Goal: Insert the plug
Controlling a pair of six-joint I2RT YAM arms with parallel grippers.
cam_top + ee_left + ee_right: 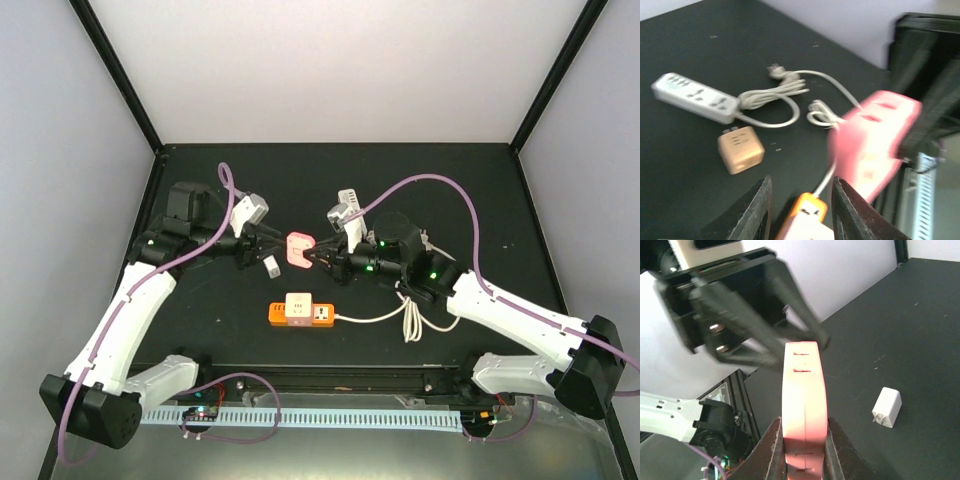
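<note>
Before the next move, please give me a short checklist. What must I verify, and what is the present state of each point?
1. Right gripper shut firmly on the pink socket block: ok.
2. Left gripper holds something: not ok, its fingers stand apart with nothing between them.
3. Left gripper apart from the pink socket block: cannot tell, as it is blurred close to the block's top end.
4. White adapter free to pick: ok, it lies alone on the table.
5. Orange power strip sockets uncovered: ok, they face up.
</note>
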